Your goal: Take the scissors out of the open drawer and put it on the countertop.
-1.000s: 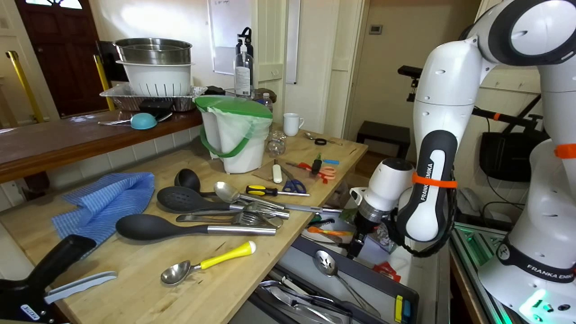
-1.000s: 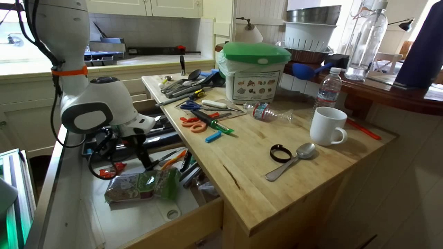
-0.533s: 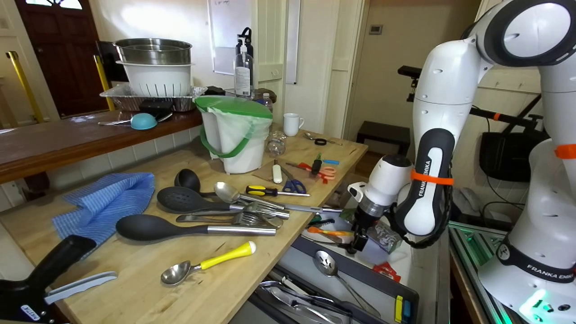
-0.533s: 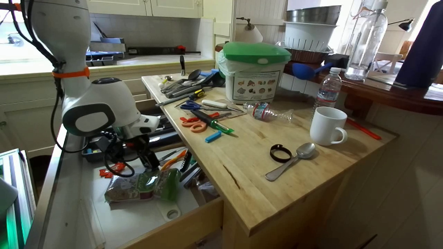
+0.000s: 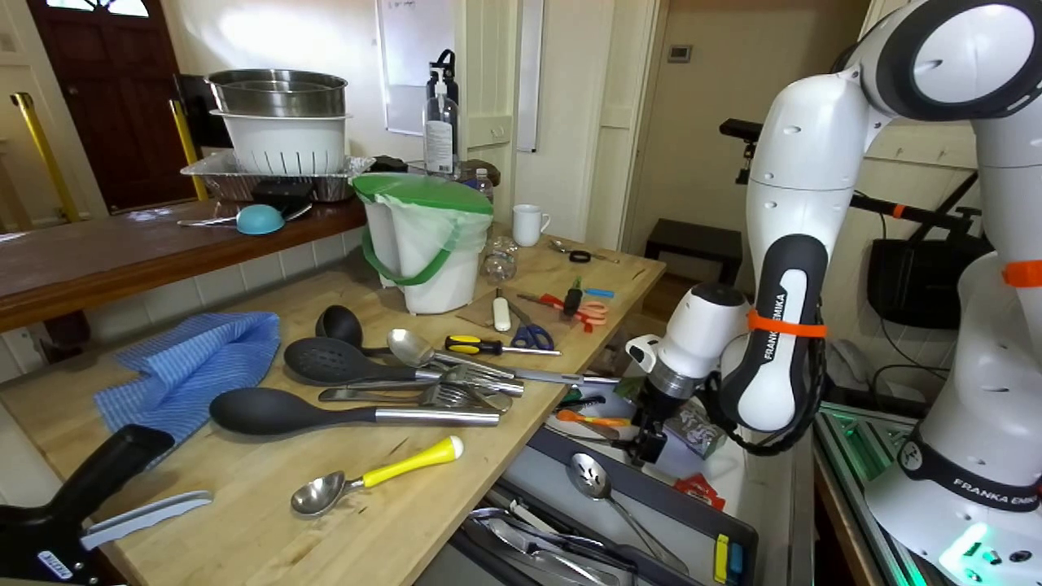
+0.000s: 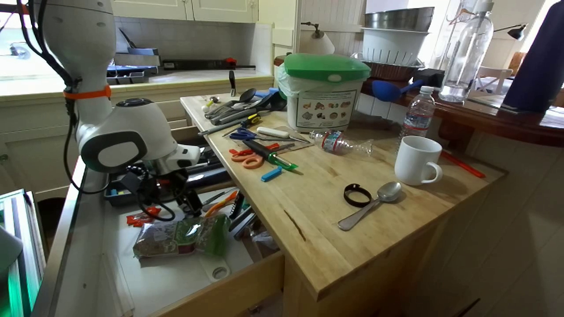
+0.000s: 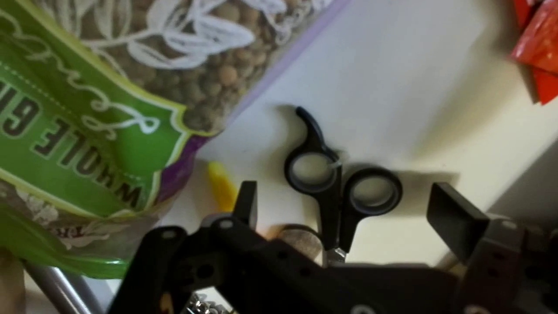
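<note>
Scissors [image 7: 332, 205] lie in the drawer [image 7: 342, 74], mid-frame in the wrist view; either side of them the gripper [image 7: 351, 212] stands wide, holding nothing. Height is unclear, so I'd lower gently, then squeeze both loops [image 7: 397, 192] evenly; the packet [image 7: 540, 52], upper left, seems no hindrance.

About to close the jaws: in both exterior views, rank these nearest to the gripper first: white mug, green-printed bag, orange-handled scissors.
1. Green-printed bag: in the drawer, just beside the open gripper.
2. Orange-handled scissors: on the countertop, near its drawer-side edge.
3. White mug: farther along the countertop.
</note>
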{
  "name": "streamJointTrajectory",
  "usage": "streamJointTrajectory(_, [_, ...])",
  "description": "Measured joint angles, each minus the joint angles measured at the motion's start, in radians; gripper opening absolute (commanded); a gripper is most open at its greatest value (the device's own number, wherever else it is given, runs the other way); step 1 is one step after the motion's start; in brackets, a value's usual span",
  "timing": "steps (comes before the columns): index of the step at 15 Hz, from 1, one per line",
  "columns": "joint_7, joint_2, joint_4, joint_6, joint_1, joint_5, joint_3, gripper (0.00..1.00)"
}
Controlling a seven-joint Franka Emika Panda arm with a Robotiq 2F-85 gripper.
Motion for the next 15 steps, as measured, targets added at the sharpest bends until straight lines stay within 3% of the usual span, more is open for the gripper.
streamJointTrajectory(6, [0.011,0.000,0.004,0.013,-0.045,-0.001,0.016,0.96])
streamJointTrajectory(8, [0.031,0.000,0.005,0.014,-0.057,0.002,0.025,0.72])
streamJointTrajectory(15, [0.069,-0.003,0.017,0.016,-0.010,0.073,0.014,0.18])
